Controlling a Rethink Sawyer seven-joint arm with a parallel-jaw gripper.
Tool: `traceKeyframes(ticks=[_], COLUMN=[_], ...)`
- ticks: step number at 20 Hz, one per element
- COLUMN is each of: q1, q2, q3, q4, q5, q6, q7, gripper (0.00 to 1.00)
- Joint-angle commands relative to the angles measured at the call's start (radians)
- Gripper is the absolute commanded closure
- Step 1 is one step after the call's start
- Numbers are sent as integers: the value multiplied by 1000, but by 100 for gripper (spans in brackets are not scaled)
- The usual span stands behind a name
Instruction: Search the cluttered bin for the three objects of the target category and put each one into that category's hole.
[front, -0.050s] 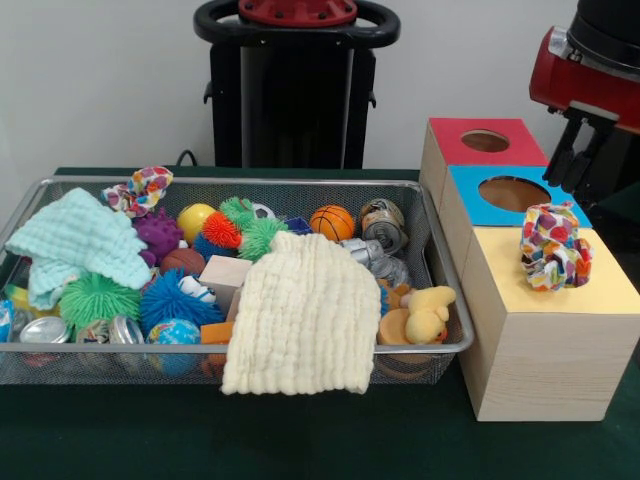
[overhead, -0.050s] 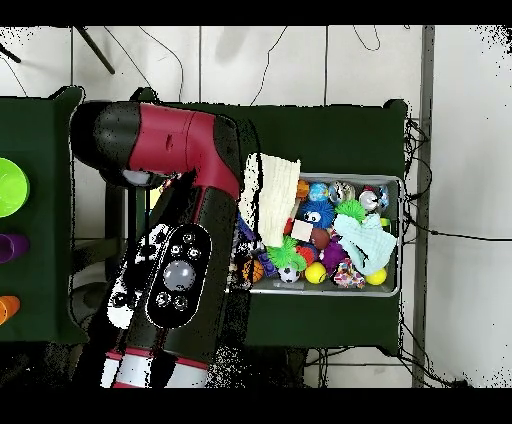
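1. We saw the gripper (front, -0.050s: 578, 150) hanging at the right edge of the front view, above the blue-topped box (front, -0.050s: 470, 185), its dark fingers closed and empty.
2. A colourful fabric scrunchie (front, -0.050s: 555, 246) sat on the yellow-topped box (front, -0.050s: 610, 285), just below the gripper and a little nearer the camera; it was a puffy, roughly round ring with no clear long axis.
3. That box's hole was not visible to us, so we judged the scrunchie possibly resting over it.
4. A second, similar scrunchie (front, -0.050s: 141, 189) lay at the far left corner of the mesh bin (front, -0.050s: 300, 182), well apart from the gripper.
5. A cream cloth (front, -0.050s: 300, 315) draped over the bin's near rim may have hidden more.
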Motion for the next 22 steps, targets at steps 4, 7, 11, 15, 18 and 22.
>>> traceKeyframes(ticks=[4,7,11,15,18,22], q1=[-28,-25,-24,-21,-18,-19], q2=[-20,-21,-20,-17,-18,-16], q3=[47,51,57,60,63,66], q4=[57,76,96,111,122,131], q5=[2,2,4,5,6,7], q6=[48,24,-6,-31,-44,-59], q7=[232,230,229,229,228,227], gripper=[100,100,100,100,100,100])
